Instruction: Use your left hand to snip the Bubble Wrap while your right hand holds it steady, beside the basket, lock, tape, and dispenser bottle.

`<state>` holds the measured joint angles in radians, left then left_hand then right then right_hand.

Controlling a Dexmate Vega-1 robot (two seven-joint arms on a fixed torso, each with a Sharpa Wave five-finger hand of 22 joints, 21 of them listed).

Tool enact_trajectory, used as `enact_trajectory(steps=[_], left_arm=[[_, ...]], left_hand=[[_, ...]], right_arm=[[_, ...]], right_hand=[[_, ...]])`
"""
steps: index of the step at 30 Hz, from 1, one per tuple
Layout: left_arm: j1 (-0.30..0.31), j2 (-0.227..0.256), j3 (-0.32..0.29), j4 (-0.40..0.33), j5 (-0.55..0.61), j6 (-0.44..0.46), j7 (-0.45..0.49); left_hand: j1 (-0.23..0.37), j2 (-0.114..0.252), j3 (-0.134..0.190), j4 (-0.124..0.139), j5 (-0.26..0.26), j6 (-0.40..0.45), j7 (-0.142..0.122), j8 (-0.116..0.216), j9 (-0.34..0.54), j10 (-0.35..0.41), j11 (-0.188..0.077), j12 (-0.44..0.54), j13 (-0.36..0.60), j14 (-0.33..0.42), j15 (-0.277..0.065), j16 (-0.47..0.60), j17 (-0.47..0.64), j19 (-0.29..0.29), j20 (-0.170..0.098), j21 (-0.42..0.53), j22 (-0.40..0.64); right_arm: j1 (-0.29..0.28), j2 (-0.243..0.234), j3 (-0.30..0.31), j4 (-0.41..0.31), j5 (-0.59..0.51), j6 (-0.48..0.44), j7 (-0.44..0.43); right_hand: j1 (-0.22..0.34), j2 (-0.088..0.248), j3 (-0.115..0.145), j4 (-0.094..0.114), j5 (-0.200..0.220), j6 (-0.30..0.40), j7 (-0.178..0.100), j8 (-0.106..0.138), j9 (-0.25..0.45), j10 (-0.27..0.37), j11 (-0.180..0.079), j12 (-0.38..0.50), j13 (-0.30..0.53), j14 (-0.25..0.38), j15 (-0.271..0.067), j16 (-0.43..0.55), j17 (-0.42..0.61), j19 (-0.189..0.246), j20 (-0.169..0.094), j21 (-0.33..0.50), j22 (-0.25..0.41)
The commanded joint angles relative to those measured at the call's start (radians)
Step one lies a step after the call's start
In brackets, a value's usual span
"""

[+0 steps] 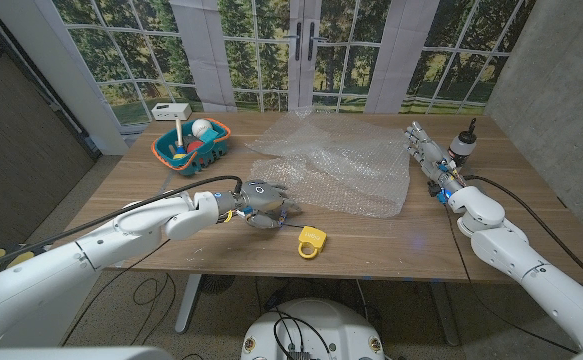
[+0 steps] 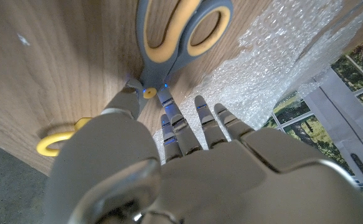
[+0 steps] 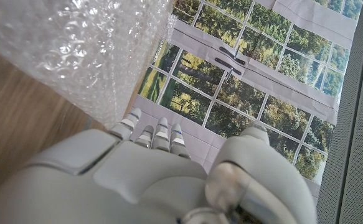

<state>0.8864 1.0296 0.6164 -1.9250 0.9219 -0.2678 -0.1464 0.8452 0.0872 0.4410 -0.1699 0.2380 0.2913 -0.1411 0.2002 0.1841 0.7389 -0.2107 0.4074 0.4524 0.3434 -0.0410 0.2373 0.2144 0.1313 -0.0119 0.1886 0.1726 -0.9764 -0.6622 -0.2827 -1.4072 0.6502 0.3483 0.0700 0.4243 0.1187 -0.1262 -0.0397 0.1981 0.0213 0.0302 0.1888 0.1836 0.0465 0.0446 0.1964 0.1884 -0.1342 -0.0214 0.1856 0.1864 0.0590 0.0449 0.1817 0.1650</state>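
Wooden table [image 1: 391,240] | left robot hand [image 1: 256,205] over scissors [image 2: 175,31] (fingers spread) | right robot hand [image 1: 426,150] open beside Bubble Wrap [image 1: 341,165] edge

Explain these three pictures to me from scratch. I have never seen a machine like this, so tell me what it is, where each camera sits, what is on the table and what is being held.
This is a stationary robot with two white arms, each ending in a robot hand. The wide picture looks down from its head; the other two come from cameras on its wrists.

On the wooden table lie a sheet of Bubble Wrap, a blue basket of small items, a yellow lock and a dispenser bottle.

The left robot hand is at a pair of grey and yellow scissors; its fingers touch them near the pivot, but a firm grip is not clear. The right robot hand stands at the wrap's edge, holding nothing that I can see.
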Motion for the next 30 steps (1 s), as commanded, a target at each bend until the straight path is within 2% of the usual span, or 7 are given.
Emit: enact_trajectory(steps=[1,4,6,9,12,21,30], left_arm=[[0.008,0.010,0.000,0.004,0.004,0.009,-0.011],[0.008,0.013,0.001,0.001,0.013,0.012,-0.014],[0.008,0.012,0.002,0.001,0.016,0.015,-0.018],[0.003,0.011,0.006,0.002,0.030,0.018,-0.024],[0.000,0.010,0.012,0.007,0.036,0.016,-0.030],[-0.007,-0.002,0.036,0.030,0.047,0.001,-0.038],[0.015,0.011,0.006,0.007,0.034,0.024,0.023]], left_hand=[[0.037,0.012,0.007,-0.004,0.027,0.003,-0.001,-0.007,0.003,0.006,-0.004,0.042,0.043,0.044,-0.174,0.027,0.024,0.000,0.012,0.004,0.001],[0.050,0.016,0.003,-0.003,0.039,-0.002,-0.003,-0.011,0.003,0.018,-0.005,0.069,0.066,0.053,-0.176,0.037,0.039,-0.003,0.014,0.004,0.002],[0.057,0.024,0.004,-0.001,0.049,-0.004,-0.003,-0.012,0.003,0.021,-0.006,0.085,0.081,0.053,-0.172,0.040,0.049,-0.005,0.029,0.003,0.002],[0.074,0.039,0.008,0.001,0.070,-0.014,-0.003,-0.015,0.003,0.018,-0.005,0.110,0.109,0.055,-0.171,0.050,0.070,-0.008,0.031,0.004,0.003],[0.095,0.046,0.029,-0.001,0.107,-0.024,-0.004,-0.017,0.003,0.005,-0.005,0.142,0.148,0.054,-0.169,0.049,0.088,-0.010,0.038,0.005,0.004],[0.153,0.037,0.101,-0.002,0.246,-0.032,-0.014,-0.013,0.004,-0.039,-0.006,0.267,0.298,0.068,-0.170,0.044,0.154,-0.013,0.048,0.011,0.006],[0.183,0.023,0.109,-0.004,0.293,-0.010,-0.020,-0.008,0.004,-0.029,-0.004,0.340,0.370,0.096,-0.172,0.068,0.206,0.005,0.046,0.018,0.008]], right_arm=[[0.015,0.012,-0.011,0.017,0.000,-0.005,0.004],[0.019,0.015,-0.013,0.023,0.000,-0.004,0.006],[0.022,0.017,-0.014,0.028,0.000,-0.001,0.008],[0.023,0.019,-0.014,0.030,0.000,-0.001,0.007],[0.024,0.021,-0.014,0.034,0.001,0.000,0.007],[0.019,0.026,-0.011,0.040,0.016,0.004,0.015],[0.010,0.020,-0.004,0.021,0.018,0.003,0.008]], right_hand=[[-0.002,0.007,0.002,0.000,0.000,0.010,0.000,0.005,0.002,0.010,-0.002,0.004,0.002,0.004,-0.004,0.009,0.000,0.000,0.000,0.006,0.004],[-0.001,0.007,0.003,0.000,0.000,0.010,-0.001,0.005,0.002,0.009,-0.003,0.004,0.002,0.004,-0.003,0.009,0.000,0.000,0.001,0.006,0.004],[-0.001,0.007,0.004,0.000,0.000,0.009,-0.001,0.005,0.002,0.009,-0.004,0.004,0.002,0.004,-0.004,0.009,0.000,0.000,0.001,0.006,0.004],[-0.001,0.008,0.004,-0.001,0.000,0.010,-0.002,0.005,0.002,0.009,-0.003,0.003,0.002,0.003,-0.004,0.009,0.000,-0.001,0.002,0.006,0.004],[-0.001,0.008,0.005,-0.001,0.000,0.009,-0.002,0.005,0.002,0.009,-0.003,0.003,0.002,0.003,-0.004,0.009,0.000,-0.002,0.002,0.006,0.004],[-0.001,0.009,0.006,-0.002,0.000,0.009,-0.002,0.004,0.002,0.009,-0.005,0.003,0.002,0.003,-0.003,0.009,0.000,-0.002,0.003,0.006,0.004],[-0.002,0.008,0.006,-0.002,-0.001,0.010,-0.003,0.004,0.002,0.011,-0.005,0.003,0.002,0.004,-0.004,0.009,0.000,-0.001,0.004,0.006,0.004]])
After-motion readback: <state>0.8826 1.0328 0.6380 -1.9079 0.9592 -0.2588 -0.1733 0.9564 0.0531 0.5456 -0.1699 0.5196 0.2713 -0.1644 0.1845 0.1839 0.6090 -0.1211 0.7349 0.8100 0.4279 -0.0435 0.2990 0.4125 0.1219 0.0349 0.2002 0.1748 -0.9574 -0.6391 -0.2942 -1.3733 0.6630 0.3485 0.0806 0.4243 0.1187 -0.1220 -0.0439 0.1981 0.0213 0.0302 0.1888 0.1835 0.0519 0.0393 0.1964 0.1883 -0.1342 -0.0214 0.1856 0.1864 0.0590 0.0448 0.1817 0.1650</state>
